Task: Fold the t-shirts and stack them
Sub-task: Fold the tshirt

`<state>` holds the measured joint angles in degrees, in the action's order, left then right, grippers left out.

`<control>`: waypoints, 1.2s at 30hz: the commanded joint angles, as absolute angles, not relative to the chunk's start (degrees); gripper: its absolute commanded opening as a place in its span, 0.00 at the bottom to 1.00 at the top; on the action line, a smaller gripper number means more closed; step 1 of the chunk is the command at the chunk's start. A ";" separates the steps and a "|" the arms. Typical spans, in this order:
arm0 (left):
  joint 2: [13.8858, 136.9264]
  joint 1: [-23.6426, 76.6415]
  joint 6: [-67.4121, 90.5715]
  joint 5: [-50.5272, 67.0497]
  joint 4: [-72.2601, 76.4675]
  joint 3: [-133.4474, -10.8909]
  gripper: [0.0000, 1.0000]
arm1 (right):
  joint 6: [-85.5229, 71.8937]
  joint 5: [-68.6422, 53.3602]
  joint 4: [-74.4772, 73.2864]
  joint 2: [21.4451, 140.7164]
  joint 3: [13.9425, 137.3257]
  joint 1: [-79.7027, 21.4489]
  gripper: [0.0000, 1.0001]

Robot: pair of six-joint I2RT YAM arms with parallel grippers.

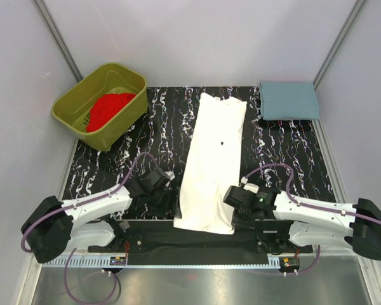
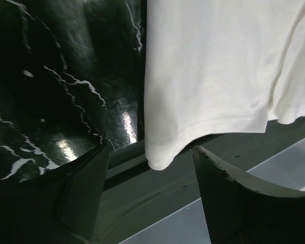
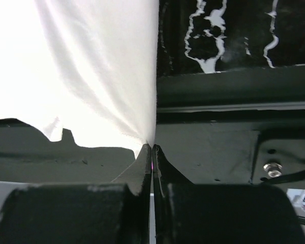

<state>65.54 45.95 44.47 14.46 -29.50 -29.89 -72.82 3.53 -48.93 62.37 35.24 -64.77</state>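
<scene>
A white t-shirt [image 1: 213, 165] with a small black chest mark lies folded into a long strip down the middle of the dark marbled table [image 1: 286, 159], its hem hanging over the near edge. My right gripper [image 1: 233, 217] is shut on the hem's near right corner; in the right wrist view the white cloth [image 3: 81, 76] pinches into the closed tips [image 3: 151, 147]. My left gripper [image 1: 171, 213] stands open at the near left corner. That corner of the white t-shirt [image 2: 218, 66] hangs between the spread fingers [image 2: 151, 150], touching neither. A red t-shirt [image 1: 109, 109] lies crumpled in the tub.
The olive-green tub [image 1: 114, 136] sits at the back left corner of the table. A folded grey-blue cloth [image 1: 289, 100] lies at the back right. A metal rail [image 1: 197, 260] runs along the near edge between the arm bases.
</scene>
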 commanded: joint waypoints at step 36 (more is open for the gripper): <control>72.60 59.68 56.42 13.80 -14.85 -25.05 0.25 | -75.85 3.95 -54.67 54.14 32.34 -64.42 0.00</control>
